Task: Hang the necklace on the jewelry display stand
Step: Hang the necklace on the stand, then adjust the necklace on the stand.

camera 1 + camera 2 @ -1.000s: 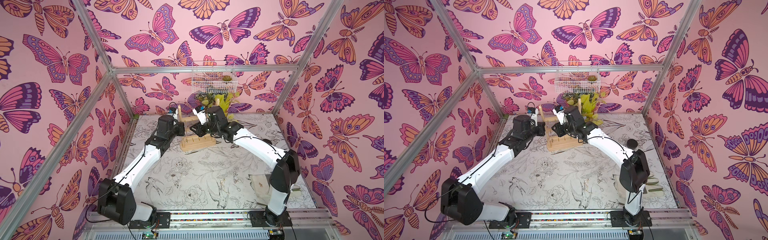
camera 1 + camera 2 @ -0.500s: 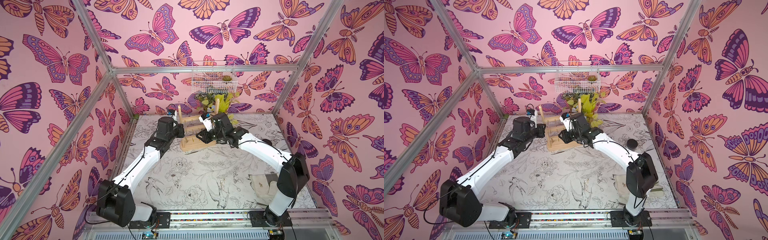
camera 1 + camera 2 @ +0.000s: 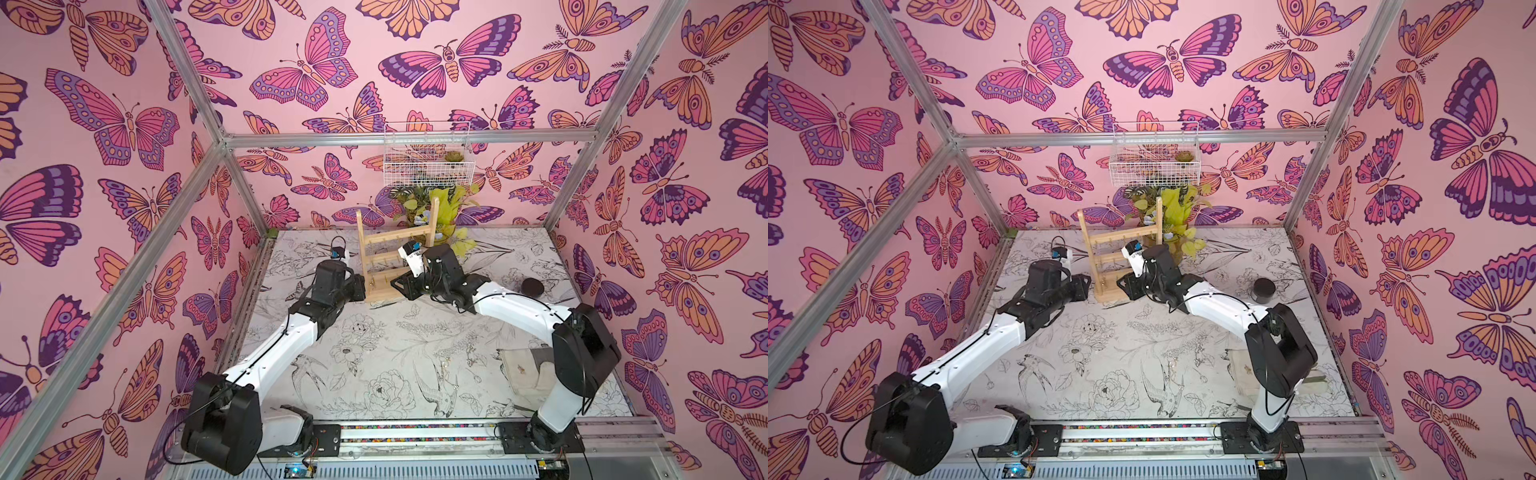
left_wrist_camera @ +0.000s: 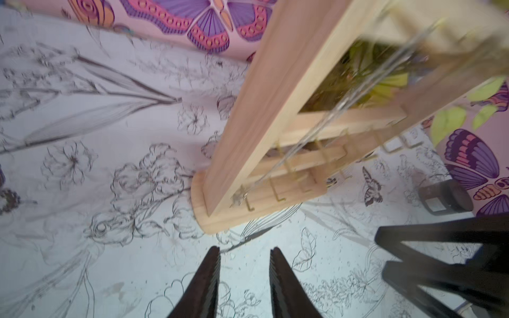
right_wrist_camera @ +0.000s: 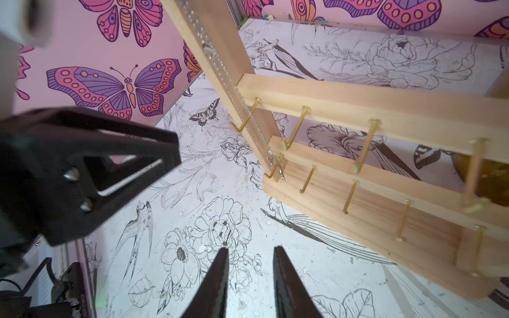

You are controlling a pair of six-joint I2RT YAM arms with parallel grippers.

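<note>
— Asking after the necklace (image 5: 260, 135): hung yet?

— Hung, by the look of it. Drapes down the stand (image 5: 358, 99) close beside one post. Starts somewhere high up, blurred in the left wrist view, so cannot tell which hook. Ends in a small pendant touching the lowest hook (image 5: 272, 168).

— And the fingers?

— Left fingers (image 4: 206, 286): narrowly parted, holding nothing, over the bench (image 3: 374, 374) near the base. Right fingers (image 5: 216, 286): same narrow gap, empty too, near the stand's other side.

— Worth fearing what, then?

— Snagging, mostly. Hair-thin and hard to make out, so could catch on a fingertip during any retreat and get dragged off. Might also tangle round that lowest hook. Nudging the base, likely enough with both arms so near, would probably rock the light stand and shake the necklace loose. Could clip each other too, being so close together.
</note>
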